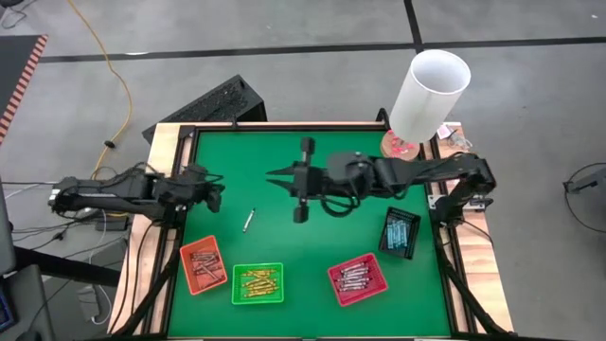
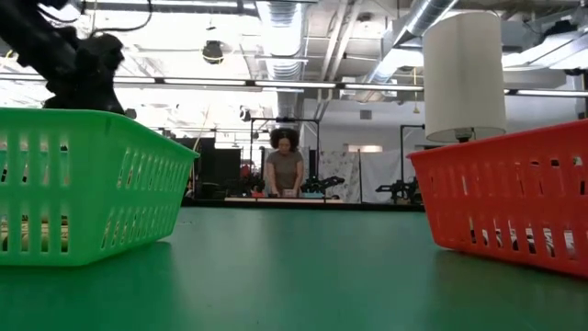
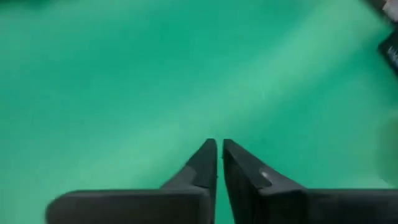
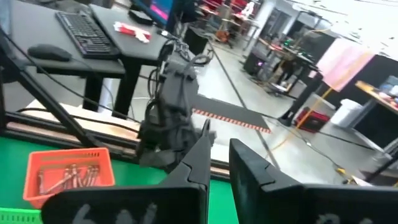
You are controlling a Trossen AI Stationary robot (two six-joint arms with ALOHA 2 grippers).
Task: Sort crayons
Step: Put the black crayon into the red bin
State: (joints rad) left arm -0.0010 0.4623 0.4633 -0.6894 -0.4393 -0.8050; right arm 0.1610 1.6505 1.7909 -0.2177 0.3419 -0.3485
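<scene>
One silvery grey crayon (image 1: 248, 220) lies flat on the green table (image 1: 284, 237), apart from the rest. Other crayons lie in trays along the near side: reddish-brown in the orange tray (image 1: 203, 265), yellow-gold in the green tray (image 1: 258, 282), silvery grey in the red tray (image 1: 358, 278), light blue in the black tray (image 1: 400, 232). My right gripper (image 1: 271, 175) is slightly open and empty above the table's middle, beyond the lone crayon. My left gripper (image 1: 220, 192) is shut and empty at the table's left edge; in its wrist view (image 3: 217, 148) mostly bare table shows.
A white cylinder (image 1: 431, 90) on a pink base stands at the far right corner. The right wrist view shows the left arm (image 4: 171, 112) and the orange tray (image 4: 68, 174). A person (image 2: 285, 165) stands in the room behind. Mostly bare table lies between the trays and the grippers.
</scene>
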